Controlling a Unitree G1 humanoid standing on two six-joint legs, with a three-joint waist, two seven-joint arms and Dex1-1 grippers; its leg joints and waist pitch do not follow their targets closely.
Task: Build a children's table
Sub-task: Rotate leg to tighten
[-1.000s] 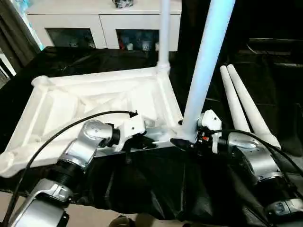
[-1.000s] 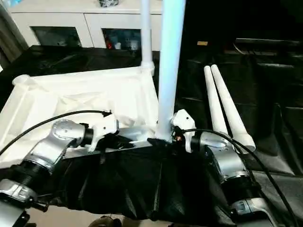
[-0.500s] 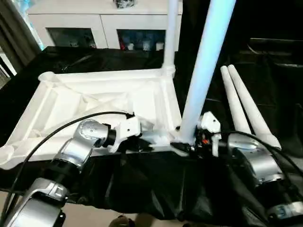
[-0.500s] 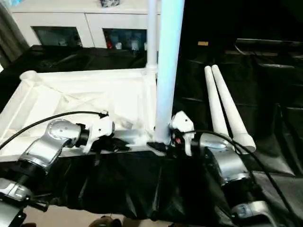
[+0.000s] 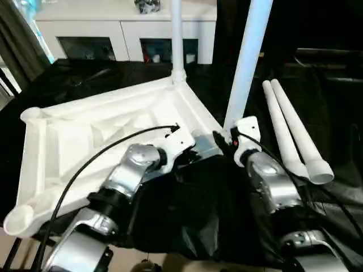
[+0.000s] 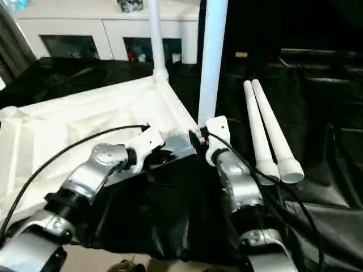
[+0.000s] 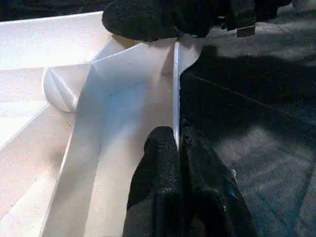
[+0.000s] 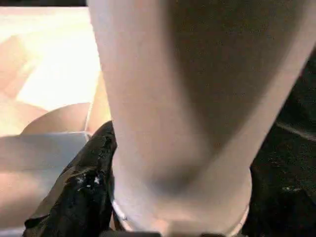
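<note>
**Ana:** Legs first: which step is this?

**Ben:** Seating the second one, I'd judge. The tabletop [image 5: 108, 130] lies underside up on the black cloth [image 5: 187, 221], ribs showing. The far leg [image 5: 176, 39] already stands in its corner socket. The near leg [image 5: 245, 62] stands upright at the near right corner, and the right gripper [image 5: 222, 139] sits at its base.

**Ana:** Is the right one gripping it?

**Ben:** Its jaws stand fairly wide with the thick foot of the leg between them. In the right wrist view one black finger [image 8: 81, 185] lies against the tube, but I cannot tell whether the grip is firm or loose.

**Ana:** And the left?

**Ben:** The left gripper [image 7: 178, 140] is pinched nearly closed on the thin near rim of the tabletop, just beside that corner, steadying the panel.

**Ana:** What remains?

**Ben:** Two spare legs [image 5: 292, 130] lie side by side on the cloth to the right, and the two left sockets [image 5: 29, 115] are empty. About halfway, then.

**Ana:** Next move?

**Ben:** Probably checking that the near leg is pressed fully home and stands straight, with the left gripper bracing the rim. Then the right gripper needs to let go and reach for a spare
</note>
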